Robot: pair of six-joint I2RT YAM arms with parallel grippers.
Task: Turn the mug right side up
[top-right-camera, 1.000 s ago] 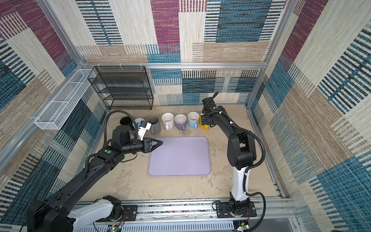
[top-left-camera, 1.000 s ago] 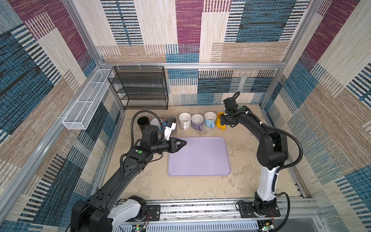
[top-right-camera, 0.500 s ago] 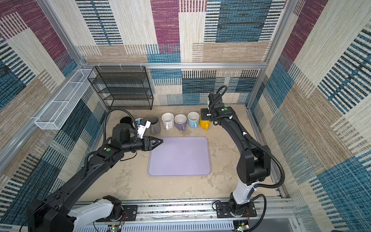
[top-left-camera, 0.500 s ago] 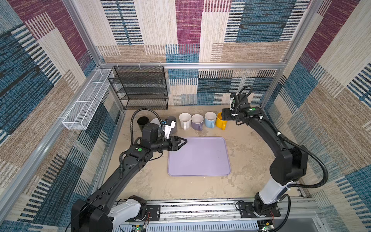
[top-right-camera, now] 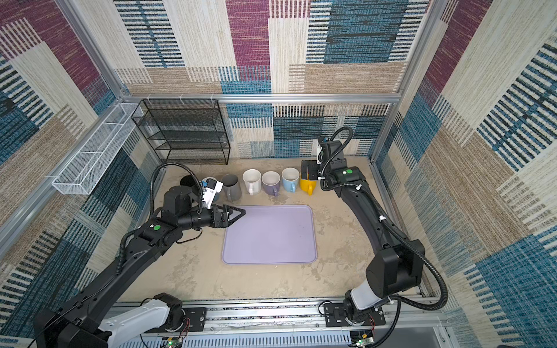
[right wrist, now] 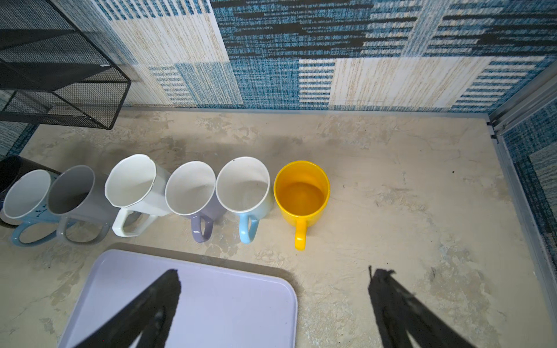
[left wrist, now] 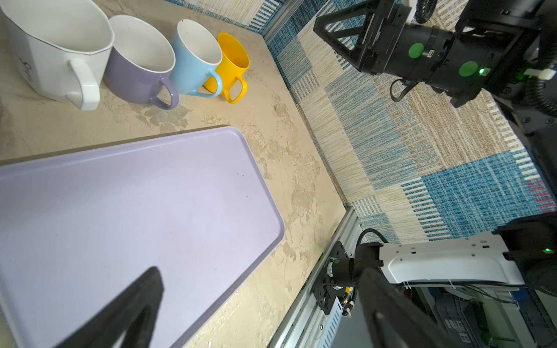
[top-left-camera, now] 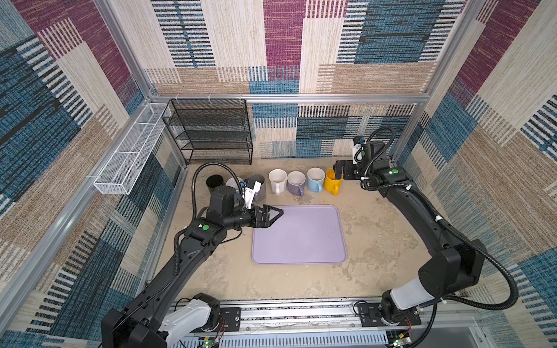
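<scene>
A yellow mug (top-left-camera: pixel 331 181) (top-right-camera: pixel 307 185) (right wrist: pixel 301 195) stands with its opening up at the right end of a row of mugs by the back wall. Its handle points toward the front. My right gripper (top-left-camera: pixel 339 172) (right wrist: pixel 275 275) hovers above the yellow mug, just behind it in both top views, open and holding nothing. My left gripper (top-left-camera: pixel 275 214) (left wrist: pixel 260 271) hangs over the far left corner of the lilac tray (top-left-camera: pixel 298 238) (left wrist: pixel 120 195), also open and empty.
Left of the yellow mug stand a light blue mug (top-left-camera: pixel 315 179), a purple mug (top-left-camera: pixel 296 182), a white mug (top-left-camera: pixel 277 180), a grey mug (top-right-camera: pixel 231 186) and others, all opening up. A black mesh rack (top-left-camera: pixel 211 132) and a white wire basket (top-left-camera: pixel 129 153) sit back left.
Both grippers have opened wide. The right gripper has let go of the yellow mug and risen well up behind it, its elbow swinging out to the right. The left gripper has stayed near the tray corner.
</scene>
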